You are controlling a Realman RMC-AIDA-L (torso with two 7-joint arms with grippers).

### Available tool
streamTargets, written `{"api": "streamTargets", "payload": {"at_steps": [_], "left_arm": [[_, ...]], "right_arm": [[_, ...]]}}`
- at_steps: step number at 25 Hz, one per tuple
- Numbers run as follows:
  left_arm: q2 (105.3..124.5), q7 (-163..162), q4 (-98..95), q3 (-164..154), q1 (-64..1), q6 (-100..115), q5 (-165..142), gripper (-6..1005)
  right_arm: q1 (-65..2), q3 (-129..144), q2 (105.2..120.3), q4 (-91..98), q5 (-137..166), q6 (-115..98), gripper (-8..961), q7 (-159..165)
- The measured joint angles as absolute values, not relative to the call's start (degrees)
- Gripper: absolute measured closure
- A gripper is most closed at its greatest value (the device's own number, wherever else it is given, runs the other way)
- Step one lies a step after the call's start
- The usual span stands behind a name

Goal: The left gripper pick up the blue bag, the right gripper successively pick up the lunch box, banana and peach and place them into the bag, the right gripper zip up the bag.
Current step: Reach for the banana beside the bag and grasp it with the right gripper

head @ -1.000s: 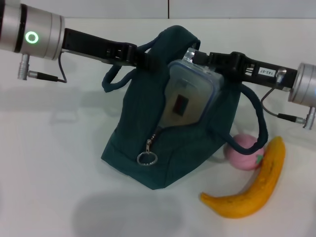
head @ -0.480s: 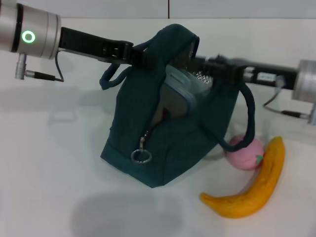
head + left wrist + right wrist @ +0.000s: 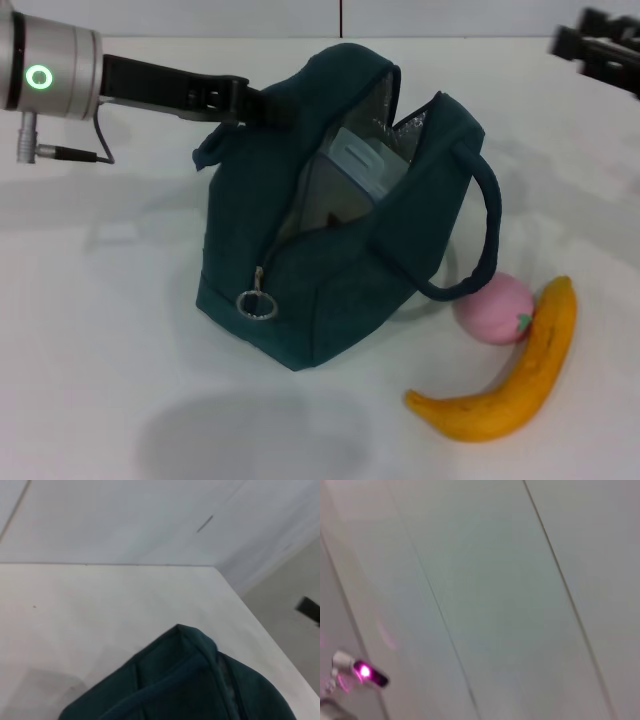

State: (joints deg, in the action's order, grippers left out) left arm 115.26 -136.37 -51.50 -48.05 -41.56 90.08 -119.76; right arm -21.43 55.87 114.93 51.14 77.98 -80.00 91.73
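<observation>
Your left end effector [image 3: 262, 103] is clamped on the far-left top edge of the bag [image 3: 330, 290], by its left handle, holding that side up. The bag stands on the white worktop [image 3: 100, 330] with its mouth gaping, silver lining showing inside. The box [image 3: 345, 185] sits tilted inside the bag, its blue-rimmed lid just below the opening. The zipper is undone, and its ring pull [image 3: 256, 303] hangs down the near-left face. The right handle loops out and down toward the peach [image 3: 492, 308].

Your right end effector [image 3: 598, 50] is up at the far right, well apart from the bag; you see only part of its black body, and its fingers are wide apart.

The peach lies on the worktop just right of the bag, touching the banana [image 3: 510, 375]. The banana curves from near the bag's right corner out to the right, on the near side of the peach.

Your left wrist view shows only the bag's top edge against the worktop.
</observation>
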Motion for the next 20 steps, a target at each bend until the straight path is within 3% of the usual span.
{"api": "streamTargets", "payload": {"at_steps": [5,9,20], "left_arm": [[114.94,-136.21,-51.5,-46.65,-40.38,89.56,-119.75,920],[114.86,-136.21,-51.5,-45.63,-40.04,89.55,-119.51,920],[115.47,-136.71,-50.78,-42.24,-39.92,89.36,-117.91,919]], "right_arm": [[-15.71,55.82,114.84,70.34,86.42,-87.32,229,90.94],[-15.58,55.89,114.81,83.62,97.2,-95.61,227,97.4],[-29.66,66.04,115.17,95.24,122.54,-114.83,107,115.64]]}}
